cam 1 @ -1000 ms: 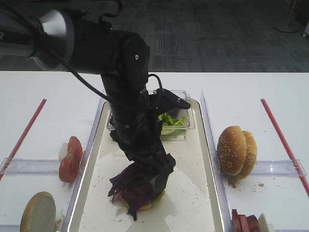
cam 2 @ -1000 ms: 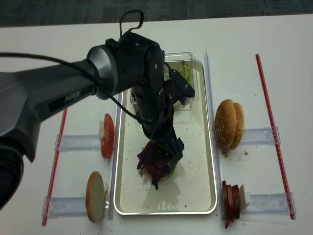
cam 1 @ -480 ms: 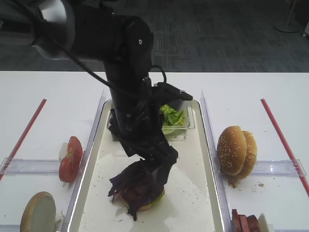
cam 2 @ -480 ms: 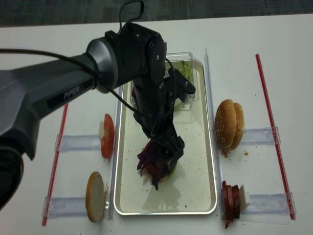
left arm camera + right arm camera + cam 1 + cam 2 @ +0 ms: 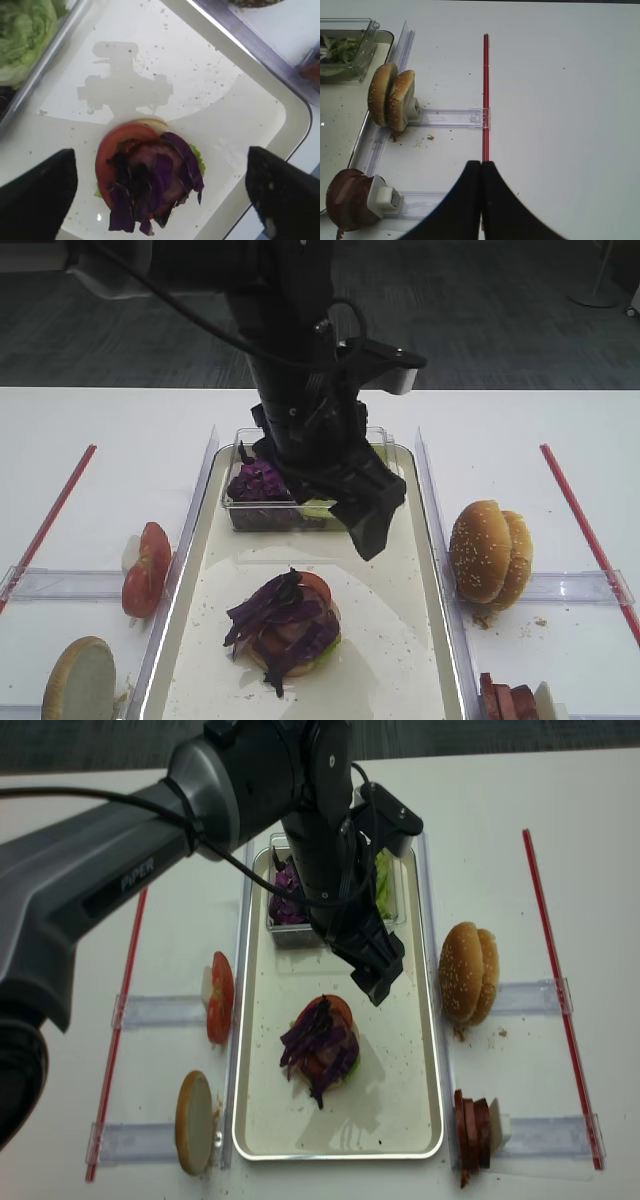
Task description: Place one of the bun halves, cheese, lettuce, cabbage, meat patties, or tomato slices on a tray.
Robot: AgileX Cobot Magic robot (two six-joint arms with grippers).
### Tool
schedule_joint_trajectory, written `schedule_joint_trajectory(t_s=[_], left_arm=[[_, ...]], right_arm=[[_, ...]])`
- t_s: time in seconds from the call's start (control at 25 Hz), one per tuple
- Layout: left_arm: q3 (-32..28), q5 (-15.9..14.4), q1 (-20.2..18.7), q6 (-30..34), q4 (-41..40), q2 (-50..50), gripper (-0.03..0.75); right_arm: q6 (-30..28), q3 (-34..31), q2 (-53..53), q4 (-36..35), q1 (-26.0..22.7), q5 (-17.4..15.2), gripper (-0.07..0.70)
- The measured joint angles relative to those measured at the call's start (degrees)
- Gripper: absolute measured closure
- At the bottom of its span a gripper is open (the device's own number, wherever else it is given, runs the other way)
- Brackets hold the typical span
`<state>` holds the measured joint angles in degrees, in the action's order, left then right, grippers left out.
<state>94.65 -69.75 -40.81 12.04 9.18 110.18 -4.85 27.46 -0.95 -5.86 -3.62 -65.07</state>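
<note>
On the tray lies a stack with cabbage on top of a tomato slice and lettuce. My left gripper hangs open above it, holding nothing. The right gripper is shut and empty over the bare table. Two bun halves stand right of the tray, and a third bun half lies front left. Tomato slices stand on the left. Meat patties are front right. Cheese is out of view.
A clear plastic box at the tray's far end holds loose cabbage and lettuce. Clear plastic holder strips and red lines mark both sides of the white table.
My left gripper has risen off the stack and drawn back toward the far right, leaving the cabbage on top. The clear box is uncovered. The right gripper has not moved.
</note>
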Motion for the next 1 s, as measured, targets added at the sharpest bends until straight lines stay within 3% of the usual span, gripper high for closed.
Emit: schedule_joint_trajectory(t_s=[0.84, 1.0], left_arm=[[0.5, -0.23, 0.0, 0.14, -4.51, 0.0, 0.089], [0.5, -0.35, 1.85, 0.26, -4.51, 0.0, 0.09]], right_arm=[[0.0, 0.0, 0.0, 0.0, 0.0, 0.0, 0.595], [0.0, 0.0, 0.0, 0.0, 0.0, 0.0, 0.595]])
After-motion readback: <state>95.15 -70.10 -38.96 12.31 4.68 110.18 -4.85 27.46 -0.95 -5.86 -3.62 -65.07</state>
